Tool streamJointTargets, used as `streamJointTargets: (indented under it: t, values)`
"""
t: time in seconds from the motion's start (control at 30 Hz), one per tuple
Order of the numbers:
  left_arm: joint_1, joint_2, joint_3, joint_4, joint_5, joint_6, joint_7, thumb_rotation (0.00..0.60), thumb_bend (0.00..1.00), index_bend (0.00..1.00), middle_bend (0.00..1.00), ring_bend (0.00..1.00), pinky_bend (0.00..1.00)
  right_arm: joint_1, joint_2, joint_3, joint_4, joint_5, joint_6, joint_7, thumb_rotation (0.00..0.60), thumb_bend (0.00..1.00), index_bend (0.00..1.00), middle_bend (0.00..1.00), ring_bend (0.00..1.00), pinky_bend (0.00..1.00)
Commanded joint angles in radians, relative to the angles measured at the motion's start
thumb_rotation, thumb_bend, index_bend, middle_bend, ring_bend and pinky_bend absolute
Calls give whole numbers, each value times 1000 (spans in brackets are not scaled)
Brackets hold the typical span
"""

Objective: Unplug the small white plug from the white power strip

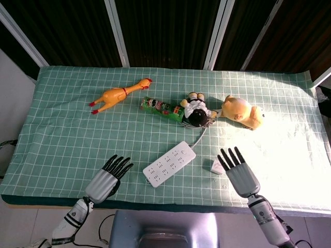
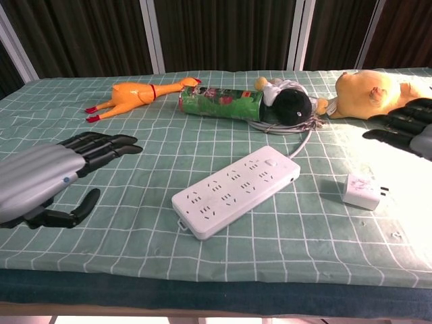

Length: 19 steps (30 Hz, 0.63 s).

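The white power strip [image 1: 169,163] [image 2: 236,190] lies diagonally on the green checked cloth, with nothing in its sockets. The small white plug [image 1: 216,166] [image 2: 362,191] lies loose on the cloth to the strip's right, prongs pointing right. My right hand [image 1: 240,173] [image 2: 407,126] is open, fingers spread, just right of the plug and not touching it. Well to the left of the strip, near the table's front edge, my left hand [image 1: 105,177] [image 2: 47,177] is open with its fingers stretched out and holds nothing.
At the back lie a yellow rubber chicken [image 1: 117,94], a green can on its side [image 1: 161,107], a dark-haired doll [image 1: 196,112] on the strip's coiled cable, and a yellow plush toy [image 1: 242,112]. The table's front edge [image 2: 216,287] is close to both hands.
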Motion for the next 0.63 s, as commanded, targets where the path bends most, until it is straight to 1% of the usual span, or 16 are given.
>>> streamJointTargets:
  t: [0.03, 0.07, 0.13, 0.2, 0.27, 0.33, 0.43, 0.63]
  values:
    - [101, 116, 50, -14, 43, 155, -65, 600, 673, 0, 0, 0, 17, -126, 100, -39, -48, -139, 205, 200, 600, 212, 0, 0, 0, 88]
    - [126, 142, 57, -14, 40, 188, -80, 600, 662, 0, 0, 0, 17, -150, 100, -48, -29, -160, 240, 240, 600, 212, 0, 0, 0, 86]
    - [163, 173, 60, 6, 38, 243, -115, 600, 594, 0, 0, 0, 23, -184, 82, -59, 12, -182, 282, 291, 600, 212, 0, 0, 0, 84]
    - [210, 184, 48, 67, 25, 317, -165, 600, 556, 0, 0, 0, 26, -212, 62, -73, 72, -192, 299, 339, 600, 212, 0, 0, 0, 83]
    - [252, 189, 26, 109, -30, 349, -203, 600, 543, 0, 0, 0, 26, -234, 46, -71, 111, -173, 303, 419, 600, 211, 0, 0, 0, 82]
    - [264, 209, 12, 102, -55, 349, -218, 600, 536, 0, 0, 0, 27, -244, 38, -56, 127, -147, 302, 480, 600, 211, 0, 0, 0, 70]
    - [274, 234, -4, 87, -59, 357, -254, 600, 535, 0, 0, 0, 27, -245, 54, -34, 127, -155, 312, 540, 600, 210, 0, 0, 0, 54]
    - [277, 272, 7, 34, -73, 286, -263, 600, 537, 0, 0, 0, 30, -259, 82, -3, 131, -147, 326, 604, 600, 210, 0, 0, 0, 47]
